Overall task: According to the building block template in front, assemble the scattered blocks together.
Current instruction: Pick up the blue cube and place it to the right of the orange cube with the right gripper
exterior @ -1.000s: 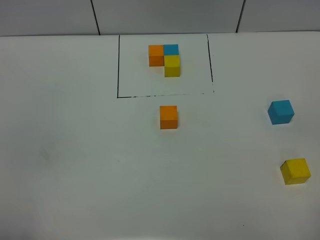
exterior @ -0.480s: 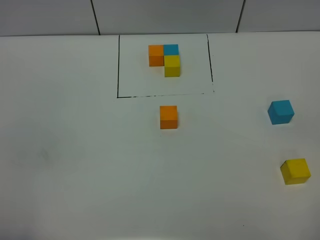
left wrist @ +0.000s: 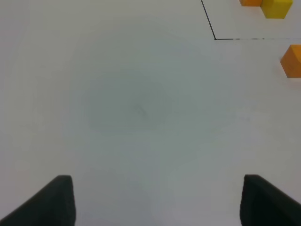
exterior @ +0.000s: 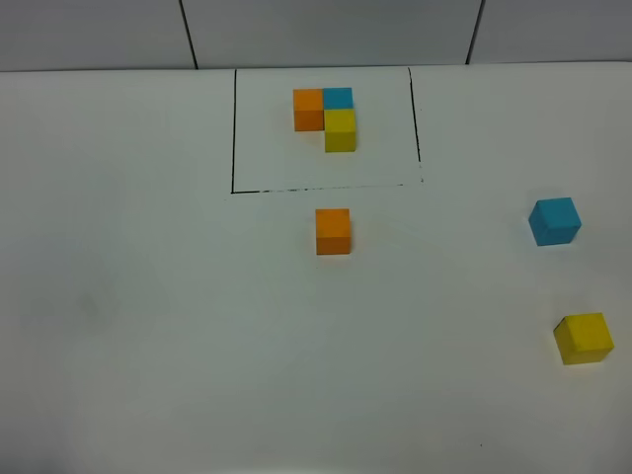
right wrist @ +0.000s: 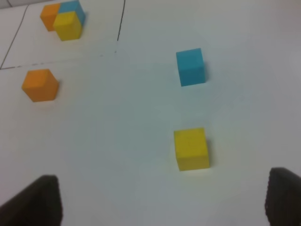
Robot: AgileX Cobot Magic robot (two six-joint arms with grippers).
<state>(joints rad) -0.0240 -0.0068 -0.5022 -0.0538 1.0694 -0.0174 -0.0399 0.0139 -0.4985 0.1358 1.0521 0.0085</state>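
Observation:
The building block template (exterior: 326, 118) is a black drawn rectangle at the back middle. It frames an orange, a blue and a yellow cube touching in an L. The scattered orange block (exterior: 333, 231) sits just in front of the frame. The sky-blue block (exterior: 554, 220) and the yellow block (exterior: 583, 339) lie apart at the right. Neither gripper shows in the exterior view. My left gripper (left wrist: 157, 207) is open and empty over bare table, with the orange block (left wrist: 292, 60) far off. My right gripper (right wrist: 160, 202) is open and empty, high above the table and well short of the yellow block (right wrist: 191, 149), with the blue block (right wrist: 190, 67) beyond.
The white table (exterior: 148, 326) runs back to a grey panelled wall (exterior: 326, 30). The template's cubes also show in the right wrist view (right wrist: 66, 19), and the frame's corner in the left wrist view (left wrist: 215, 38).

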